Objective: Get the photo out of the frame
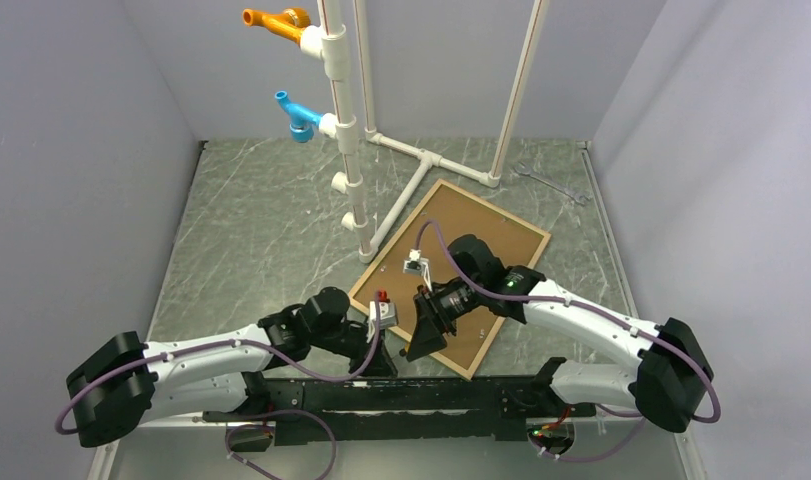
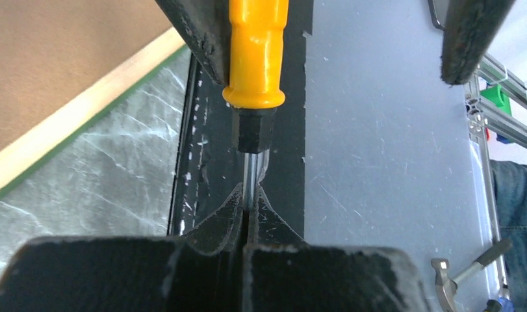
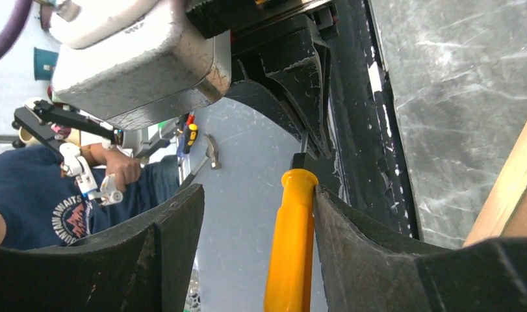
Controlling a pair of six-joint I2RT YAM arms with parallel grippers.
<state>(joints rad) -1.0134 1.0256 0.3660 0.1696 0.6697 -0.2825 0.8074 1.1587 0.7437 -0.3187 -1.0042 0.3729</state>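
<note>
Frame face down, screwdriver tip hidden in left tool

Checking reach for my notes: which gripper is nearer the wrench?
Right. The wrench lies far back on the right; the right gripper is toward the near edge, left of it; the left gripper is even farther left.

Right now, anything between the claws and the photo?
Yes. The frame lies back-up, so the brown backing board faces the claws; the photo isn't visible, presumably under it. Also the left claw is shut on the shaft of a screwdriver, the right claw open around its yellow handle.
</note>
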